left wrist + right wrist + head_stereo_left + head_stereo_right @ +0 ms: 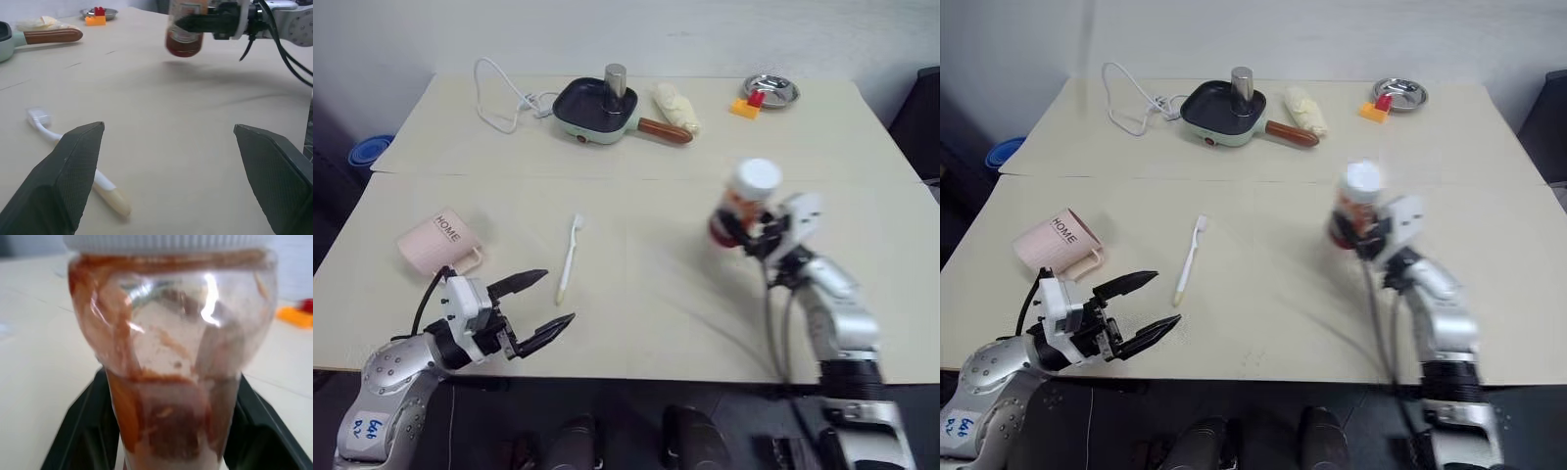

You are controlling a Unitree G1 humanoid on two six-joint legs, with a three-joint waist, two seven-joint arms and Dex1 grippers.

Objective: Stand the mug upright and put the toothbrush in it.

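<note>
The pale pink mug (438, 242) lies on its side at the table's left, "HOME" lettering facing up. To its right the white toothbrush (568, 259) lies flat, bristled head toward the far side; it also shows in the left wrist view as the toothbrush (73, 161). My left gripper (558, 296) hangs open near the front edge, just in front of the toothbrush's handle end and right of the mug, holding nothing. My right gripper (744, 233) is shut on a white-capped sauce bottle (751, 196), held upright just above the table at centre right; the bottle (171, 357) sits between the black fingers (78, 440).
At the back stand a green electric pan (597, 108) with a metal cup in it, a white power cord (504, 98), a pale cloth bundle (675, 106) and a metal dish (771, 90) with small red and orange blocks. A seam crosses the table (636, 323).
</note>
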